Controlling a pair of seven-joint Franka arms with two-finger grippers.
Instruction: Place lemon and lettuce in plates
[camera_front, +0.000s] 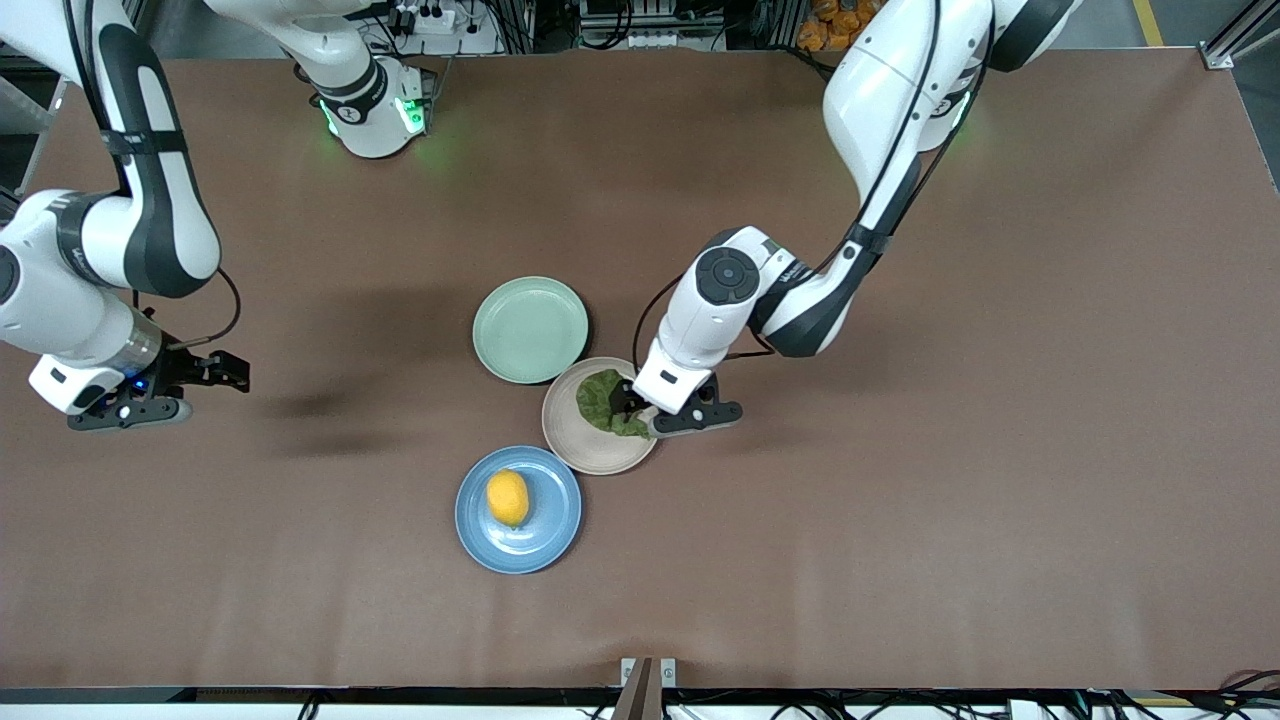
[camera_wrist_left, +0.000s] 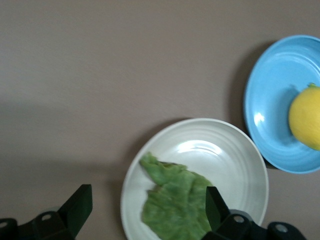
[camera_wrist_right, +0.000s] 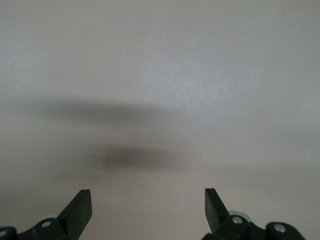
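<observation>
From my station I see the lemon (camera_front: 508, 497) resting in the blue plate (camera_front: 555, 530), which is the plate nearest the front camera. The lettuce (camera_front: 603, 401) lies in the beige plate (camera_front: 590, 450), on the part of it toward the left arm's end of the desk (camera_front: 1000, 500). The beige plate sits just beside the blue one, slightly farther from the front camera, their rims touching or nearly so. A mint green plate (camera_front: 530, 329) stands farther from the camera again, its rim meeting the beige plate's rim, and I see nothing on it.

My left end effector (camera_front: 655, 412) hangs low over the edge of the beige plate, right above the lettuce. Its fingers are spread wide with nothing between them. In the left wrist view the leaf (camera_wrist_left: 175, 202) lies flat on the pale plate (camera_wrist_left: 235, 165) between the two dark fingertips (camera_wrist_left: 216, 204), free of both, and the blue plate (camera_wrist_left: 272, 100) with the lemon (camera_wrist_left: 306, 122) shows at the edge of that picture.

My right end effector (camera_front: 205, 375) waits above bare desk toward the right arm's end, well apart from all three plates. Its fingers (camera_wrist_right: 80, 207) are also wide open and hold nothing; the right wrist view shows only the brown desk surface (camera_wrist_right: 160, 75) and a soft shadow under it.
</observation>
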